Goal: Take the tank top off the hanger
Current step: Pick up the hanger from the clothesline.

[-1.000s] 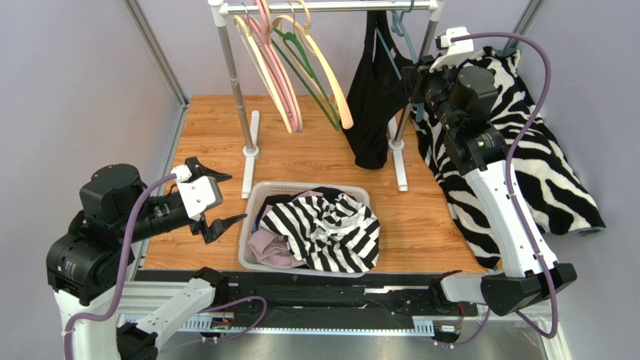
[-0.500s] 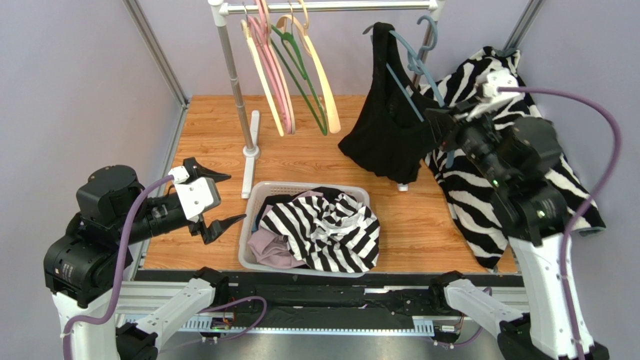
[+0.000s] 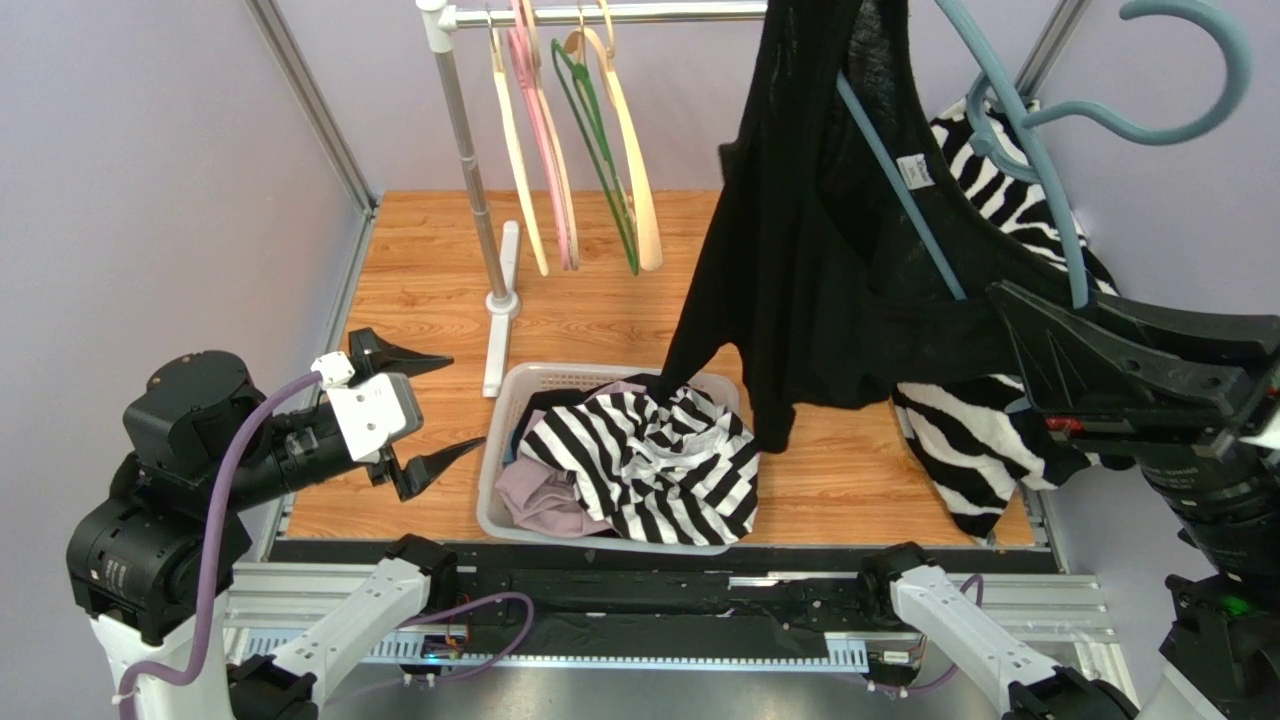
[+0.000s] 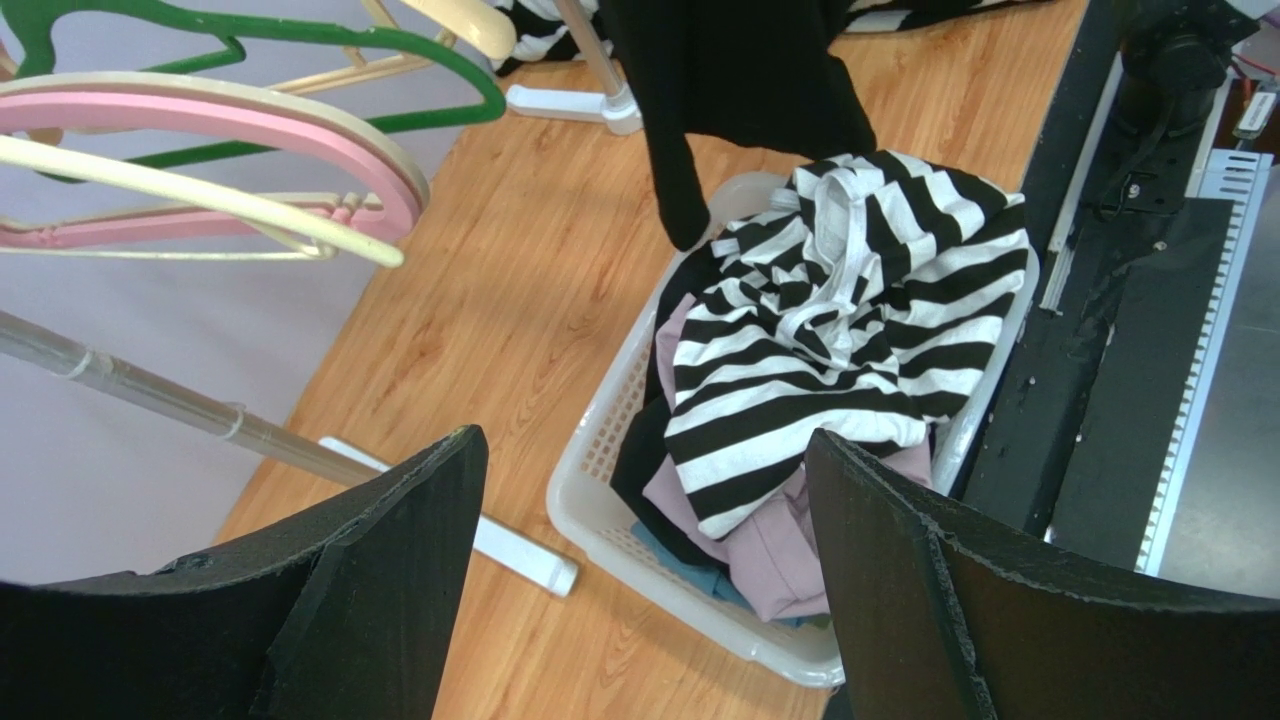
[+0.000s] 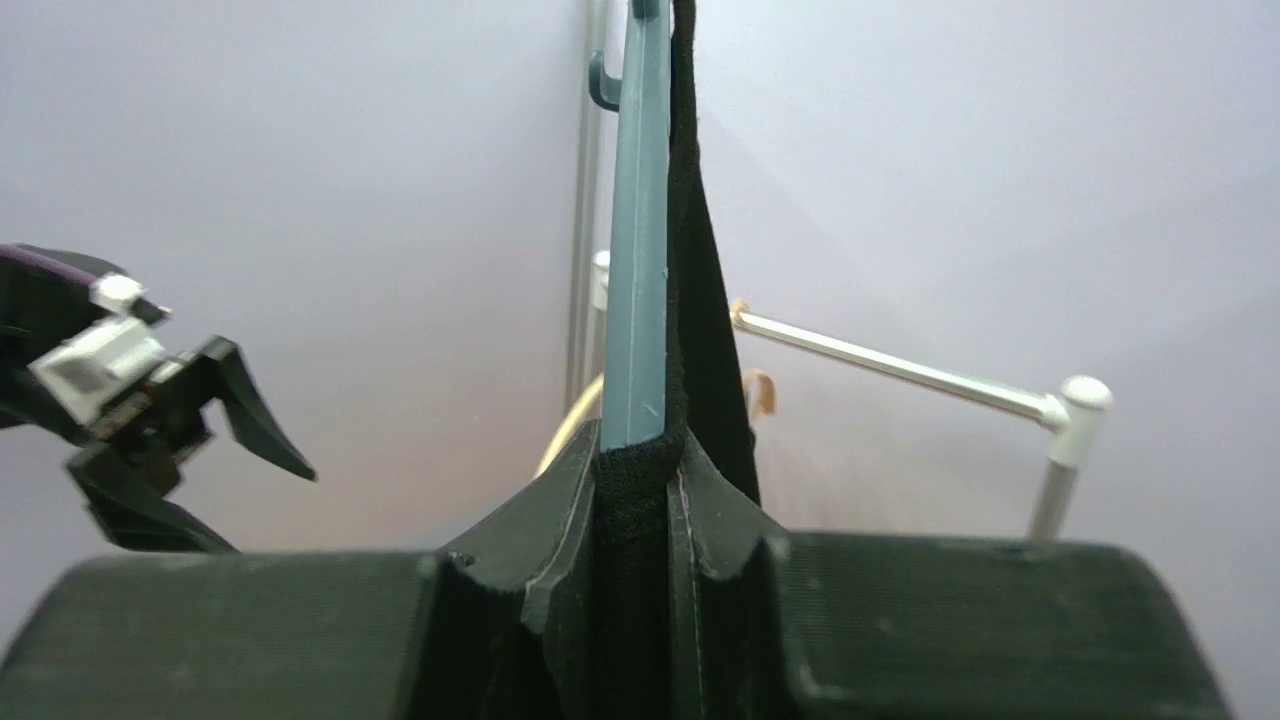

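The black tank top [image 3: 842, 225] hangs on a teal hanger [image 3: 1047, 173], held high and close to the top camera, off the rail. My right gripper [image 3: 1037, 338] is shut on the hanger's lower end together with the tank top's fabric. In the right wrist view the gripper [image 5: 639, 465] pinches the teal hanger bar [image 5: 639, 270], with black cloth [image 5: 706, 330] beside it. My left gripper [image 3: 428, 405] stands open and holds nothing, left of the basket. In the left wrist view the gripper [image 4: 646, 443] frames the basket, and the tank top's hem [image 4: 736, 75] dangles above it.
A white laundry basket [image 3: 519, 393] holds a black-and-white striped shirt [image 3: 661, 450] and other clothes. The rack pole [image 3: 466, 135] carries several bare hangers [image 3: 579, 135]. A zebra-print blanket [image 3: 977, 435] lies at the right on the wooden table.
My right arm has lifted the hanger with the tank top off the rail and carried it up and toward the camera. My left gripper barely moved and stayed open.
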`<action>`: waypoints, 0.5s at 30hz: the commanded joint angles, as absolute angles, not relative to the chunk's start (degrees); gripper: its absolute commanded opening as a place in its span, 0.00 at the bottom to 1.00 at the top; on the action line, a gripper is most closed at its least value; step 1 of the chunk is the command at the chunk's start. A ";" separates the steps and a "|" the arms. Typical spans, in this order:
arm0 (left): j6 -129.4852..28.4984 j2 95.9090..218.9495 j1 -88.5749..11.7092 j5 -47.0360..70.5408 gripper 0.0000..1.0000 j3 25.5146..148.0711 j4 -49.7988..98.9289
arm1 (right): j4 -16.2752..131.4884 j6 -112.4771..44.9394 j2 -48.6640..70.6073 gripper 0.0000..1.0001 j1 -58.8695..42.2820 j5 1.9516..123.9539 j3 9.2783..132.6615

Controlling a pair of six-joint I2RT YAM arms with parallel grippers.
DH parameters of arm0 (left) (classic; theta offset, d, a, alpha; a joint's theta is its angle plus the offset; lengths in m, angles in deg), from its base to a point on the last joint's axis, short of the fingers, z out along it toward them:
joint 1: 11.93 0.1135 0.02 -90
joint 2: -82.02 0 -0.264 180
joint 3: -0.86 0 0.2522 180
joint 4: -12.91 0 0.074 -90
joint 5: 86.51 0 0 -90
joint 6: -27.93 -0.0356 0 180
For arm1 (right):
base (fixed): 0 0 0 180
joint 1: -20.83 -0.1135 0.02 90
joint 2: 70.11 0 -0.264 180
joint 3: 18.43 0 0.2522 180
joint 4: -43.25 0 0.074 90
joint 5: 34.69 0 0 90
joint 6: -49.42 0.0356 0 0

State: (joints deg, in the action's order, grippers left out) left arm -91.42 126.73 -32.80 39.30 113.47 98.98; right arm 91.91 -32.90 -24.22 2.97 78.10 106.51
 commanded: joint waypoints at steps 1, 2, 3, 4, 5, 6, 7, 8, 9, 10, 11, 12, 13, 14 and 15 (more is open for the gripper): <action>-89.67 126.23 -31.80 41.63 0.86 114.99 98.91 | 83.66 -27.49 -21.77 0.00 2.81 85.01 107.40; -89.50 126.23 -31.54 41.81 0.86 114.99 98.91 | 81.99 -25.83 -21.77 0.00 2.82 85.80 107.22; -89.41 126.23 -31.36 42.07 0.86 114.91 98.83 | 78.93 -25.12 -21.68 0.00 2.73 86.33 107.48; -89.23 126.23 -31.18 42.42 0.86 115.08 98.83 | 77.77 -24.59 -20.72 0.00 2.90 86.86 107.92; -88.97 126.15 -31.09 42.60 0.86 115.17 98.74 | 76.80 -23.28 -20.11 0.00 2.82 87.47 108.36; -88.88 126.14 -30.75 42.86 0.86 115.34 98.65 | 75.05 -22.66 -19.40 0.00 2.82 87.74 108.89; -88.71 126.14 -30.57 43.39 0.86 115.52 98.56 | 74.16 -21.96 -18.09 0.00 2.82 88.00 109.93; -88.53 126.23 -30.39 43.48 0.86 115.52 98.56 | 73.37 -20.82 -17.38 0.00 2.82 88.18 110.38; -88.53 126.15 -30.13 43.74 0.86 115.44 98.48 | 70.66 -20.20 -16.94 0.00 2.82 88.18 110.73; -88.44 126.14 -29.95 44.01 0.86 115.17 98.48 | 69.16 -19.84 -16.50 0.00 2.82 88.18 111.61; -88.35 126.23 -29.95 44.01 0.86 115.17 98.48 | 67.92 -19.32 -15.10 0.00 2.82 88.10 112.57; -88.35 126.23 -29.69 44.18 0.86 115.26 98.48 | 66.17 -18.53 -14.22 0.00 2.82 88.09 113.71; -88.35 126.15 -29.51 44.36 0.86 115.26 98.39 | 65.72 -17.91 -13.17 0.00 2.82 88.18 115.12; -88.00 126.14 -29.25 44.53 0.86 115.35 98.39 | 65.28 -17.12 -11.15 0.00 2.82 88.88 117.83; -88.09 126.06 -29.16 44.62 0.86 115.43 98.47 | 64.75 -16.59 -10.00 0.00 2.82 89.15 119.25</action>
